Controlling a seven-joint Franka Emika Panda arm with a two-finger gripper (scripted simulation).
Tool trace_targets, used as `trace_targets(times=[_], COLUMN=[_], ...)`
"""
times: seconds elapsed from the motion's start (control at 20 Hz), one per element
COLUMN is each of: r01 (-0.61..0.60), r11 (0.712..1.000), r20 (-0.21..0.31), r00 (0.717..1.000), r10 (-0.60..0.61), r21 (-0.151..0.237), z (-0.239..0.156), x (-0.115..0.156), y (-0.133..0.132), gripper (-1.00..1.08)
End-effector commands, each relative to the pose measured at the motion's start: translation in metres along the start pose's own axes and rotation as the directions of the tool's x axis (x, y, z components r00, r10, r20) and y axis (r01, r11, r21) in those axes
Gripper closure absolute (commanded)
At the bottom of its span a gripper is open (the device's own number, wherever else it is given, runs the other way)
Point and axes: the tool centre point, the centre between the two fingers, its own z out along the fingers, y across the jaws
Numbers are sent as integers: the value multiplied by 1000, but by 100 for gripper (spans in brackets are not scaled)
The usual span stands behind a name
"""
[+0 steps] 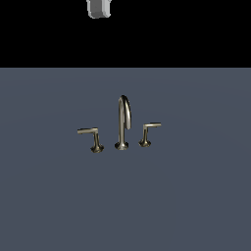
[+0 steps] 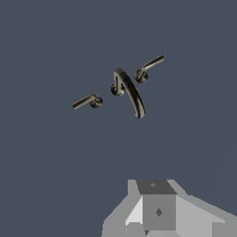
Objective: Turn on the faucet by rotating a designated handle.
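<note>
The faucet (image 1: 122, 122) is a dull brass colour with pale highlights along its arched spout (image 1: 125, 110); in the wrist view the spout (image 2: 132, 95) reads darker, nearly black on its shaded side. The smaller handle (image 1: 148, 132) and the bigger lever (image 1: 91, 137) share the same muted brass, each bar lighter on top. The tabletop (image 1: 49, 196) is a plain, flat slate blue-grey with no pattern. Above it the background (image 1: 196, 29) is solid black. The pincer (image 1: 99, 8) is light grey with white faces; in the wrist view its body (image 2: 157, 208) shows mid-grey panels, one darker top face and a small dark diamond mark
</note>
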Motion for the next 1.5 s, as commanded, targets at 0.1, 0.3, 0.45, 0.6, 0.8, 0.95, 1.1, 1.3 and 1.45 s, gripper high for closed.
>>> trace_targets(times=[0.1,0.3,0.45,0.6,0.8,0.95,1.1,1.3,1.45], r01=[-116,-213,-283,-352,-441,-507,-571,-653,-712], r11=[993,977,959,936,897,862,821,757,702], r20=[0,0,0,0,-1,-1,-2,-4,-5], r00=[993,977,959,936,897,862,821,757,702], r10=[116,213,283,352,441,507,571,653,712], r21=[1,1,1,1,0,-1,-2,-3,-4], z=[32,58,78,97,124,144,164,192,213], x=[28,53,71,90,115,133,152,177,196], y=[-7,-10,-11,-10,-7,-3,3,14,24], gripper=[108,108,108,108,108,108,108,108,108])
